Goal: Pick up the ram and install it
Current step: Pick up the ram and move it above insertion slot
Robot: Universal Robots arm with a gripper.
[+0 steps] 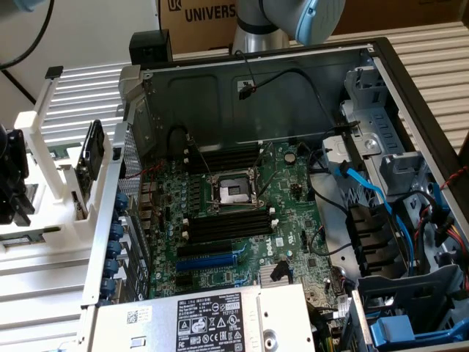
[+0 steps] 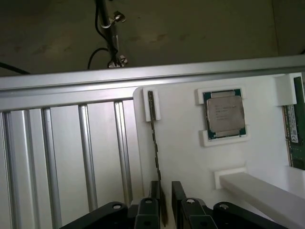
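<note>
- Ram (image 2: 155,138) aside, the biggest thing in the room is the open computer case (image 1: 381,81), lying on a slatted metal table (image 2: 66,157).
- Inside it the motherboard (image 1: 220,220) faces up, with long black slots (image 1: 227,226) beside the socket.
- A white rack (image 1: 44,147) stands outside the case, on the exterior view's left.
- The gripper (image 2: 166,186) hangs over that rack, its 2 fingers (image 2: 177,191) standing apart.
- The ram stands on edge in the rack, 1 end tucked in a small white clip, its other end between the parted fingers; I cannot tell whether either touches it.
- A processor chip (image 2: 225,113) sits framed on the rack nearby.
</note>
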